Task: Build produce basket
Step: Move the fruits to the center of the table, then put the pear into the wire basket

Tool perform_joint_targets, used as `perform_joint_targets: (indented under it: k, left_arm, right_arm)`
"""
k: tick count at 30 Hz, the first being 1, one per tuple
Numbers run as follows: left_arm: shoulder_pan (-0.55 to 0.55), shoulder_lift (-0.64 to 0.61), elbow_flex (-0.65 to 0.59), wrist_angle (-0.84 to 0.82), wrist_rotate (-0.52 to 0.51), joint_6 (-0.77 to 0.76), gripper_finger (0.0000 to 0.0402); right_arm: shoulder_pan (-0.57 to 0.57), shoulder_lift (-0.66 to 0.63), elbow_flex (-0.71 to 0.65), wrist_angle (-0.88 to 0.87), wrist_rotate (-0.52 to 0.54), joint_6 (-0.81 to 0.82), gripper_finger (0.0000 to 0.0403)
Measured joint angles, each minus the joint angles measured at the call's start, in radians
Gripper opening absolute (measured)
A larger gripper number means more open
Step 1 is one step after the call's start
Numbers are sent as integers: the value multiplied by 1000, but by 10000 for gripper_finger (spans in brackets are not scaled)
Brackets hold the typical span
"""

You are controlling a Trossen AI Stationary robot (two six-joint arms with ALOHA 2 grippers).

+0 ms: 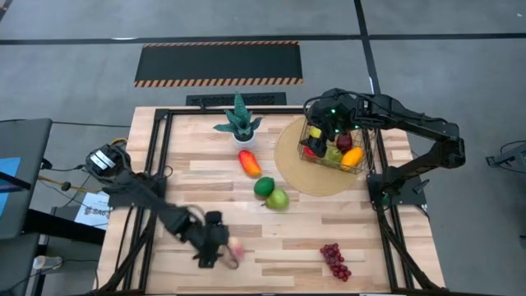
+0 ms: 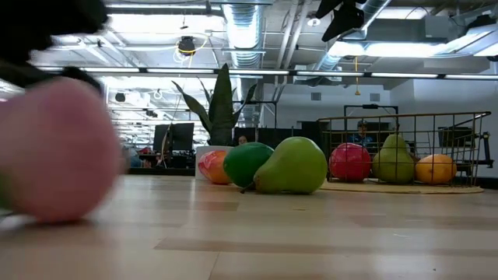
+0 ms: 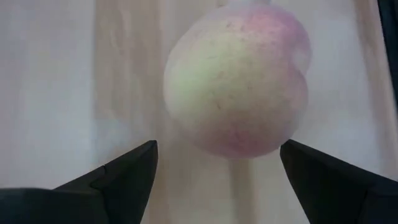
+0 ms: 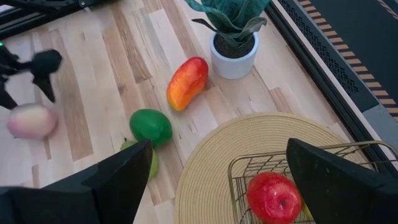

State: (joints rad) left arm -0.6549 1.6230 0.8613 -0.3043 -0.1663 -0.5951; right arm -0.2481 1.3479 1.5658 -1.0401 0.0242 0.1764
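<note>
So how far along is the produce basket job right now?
Partly done. The square brass wire basket on the round tan mat already holds a red apple, a green pear and an orange fruit. The open left gripper is at the pink peach, not gripping it. Still out: orange-red mango, green avocado, green pear, purple grapes. The right gripper hovers open over the basket.

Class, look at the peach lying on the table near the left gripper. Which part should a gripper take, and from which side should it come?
Probably from above, with a finger on either side of the peach's rounded middle. It lies alone on bare table, nothing crowding it, and its widest part gives the best hold. The left gripper is right beside it, fingers apart, not closed on the peach.
</note>
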Motion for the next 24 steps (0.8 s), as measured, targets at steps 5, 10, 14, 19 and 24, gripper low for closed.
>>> perform_joint_targets:
  k: [5, 10, 14, 19, 24]
  left_arm:
    - [163, 0, -25, 107, 102, 281, 327]
    - [308, 0, -32, 178, 151, 462, 327]
    - [437, 0, -32, 260, 146, 511, 327]
    - [543, 32, -17, 343, 160, 512, 327]
    - [569, 46, 67, 247, 252, 443, 327]
  right_arm:
    - [0, 0, 0, -1, 0, 8, 386]
    - [0, 0, 0, -1, 0, 10, 386]
    - [16, 0, 0, -1, 0, 23, 386]
    - [47, 0, 0, 0, 0, 36, 386]
    - [89, 2, 0, 13, 0, 63, 386]
